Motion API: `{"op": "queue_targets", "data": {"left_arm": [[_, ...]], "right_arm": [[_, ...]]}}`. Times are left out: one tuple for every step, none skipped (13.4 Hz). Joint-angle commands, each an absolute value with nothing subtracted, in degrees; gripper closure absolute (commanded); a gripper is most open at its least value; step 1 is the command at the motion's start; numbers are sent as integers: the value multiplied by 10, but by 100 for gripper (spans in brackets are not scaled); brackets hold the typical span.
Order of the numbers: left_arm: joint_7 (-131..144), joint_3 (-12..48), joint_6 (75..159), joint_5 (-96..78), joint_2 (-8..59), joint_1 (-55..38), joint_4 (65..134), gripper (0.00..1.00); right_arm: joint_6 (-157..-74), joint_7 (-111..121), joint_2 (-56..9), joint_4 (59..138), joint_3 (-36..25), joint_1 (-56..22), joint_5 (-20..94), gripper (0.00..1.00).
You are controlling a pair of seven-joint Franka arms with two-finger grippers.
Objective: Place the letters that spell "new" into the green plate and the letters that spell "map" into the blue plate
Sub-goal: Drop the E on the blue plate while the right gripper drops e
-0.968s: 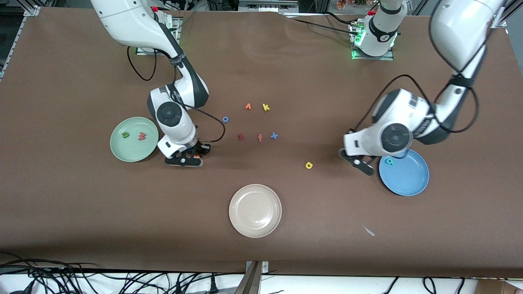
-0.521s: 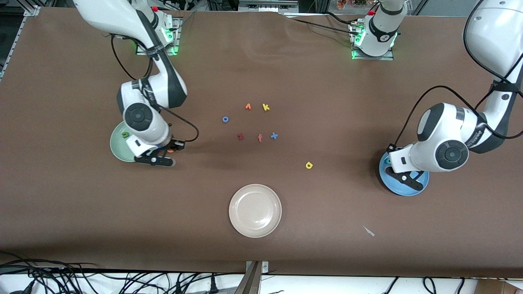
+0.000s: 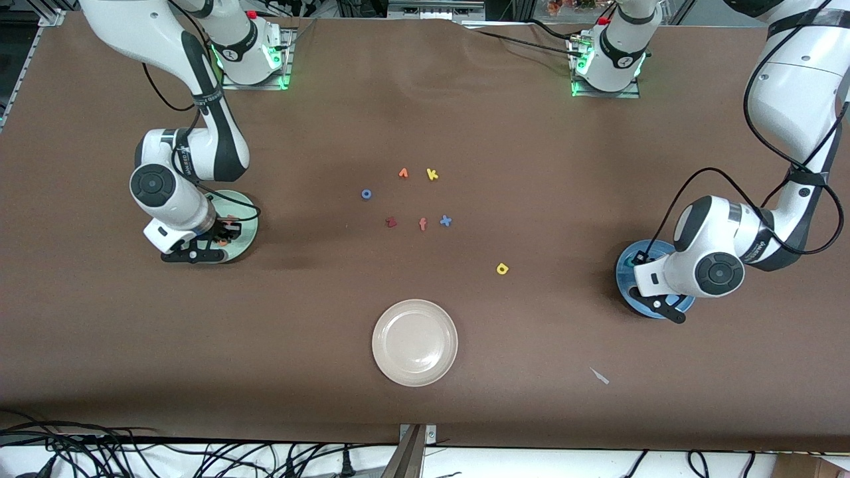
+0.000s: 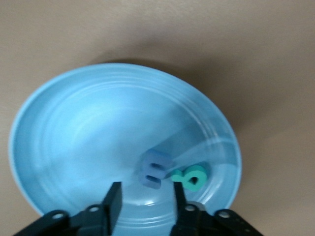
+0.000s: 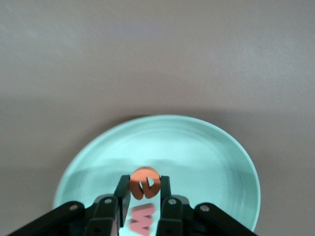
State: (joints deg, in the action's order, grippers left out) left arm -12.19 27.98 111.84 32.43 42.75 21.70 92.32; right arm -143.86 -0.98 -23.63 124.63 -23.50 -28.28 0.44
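Note:
My left gripper hangs open low over the blue plate. A blue m sits loose in the plate just past the fingertips, next to a teal a. In the front view that gripper covers much of the blue plate. My right gripper is shut on the orange e above the green plate, with the pinkish-red w lying under it. From the front, the right gripper hides most of the green plate; the green n is hidden. The yellow p lies on the table.
A beige plate sits near the front camera. Mid-table lie loose letters: blue o, orange v-shape, yellow k, dark red z, orange f, blue x. A small pale scrap lies nearer the camera.
The right arm carried the orange e from the bare table to over the green plate. The left arm swung from beside the blue plate to over it.

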Motion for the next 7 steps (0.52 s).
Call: {"op": "queue_targets", "data": {"left_arm": [[-120,285,1100,336,423,207,883,0],[-114,296,1096,325,422,202,877,0],[-89,308,1096,296,418,201,877,0],[-60,317,1097,264,418,199,877,0],[-35,324,1097,242,418,184,877,0],[1,325,1097,223,418,168,877,0],[38,329,1097,207,418,152,877,0]], "right_arm": [[-1463,25,-222,1271,-234,-266,15,63],[-1462,25,-224,1271,-234,-265,15,7],[-1459,25,-224,1269,-235,-265,15,0],[-1455,25,-220,1265,-235,-265,15,0],[-1444,25,-216,1260,-234,-265,15,0],[-1429,24,-213,1253,-234,-265,15,0],[-1405,24,-206,1239,-234,-265,15,0]]}}
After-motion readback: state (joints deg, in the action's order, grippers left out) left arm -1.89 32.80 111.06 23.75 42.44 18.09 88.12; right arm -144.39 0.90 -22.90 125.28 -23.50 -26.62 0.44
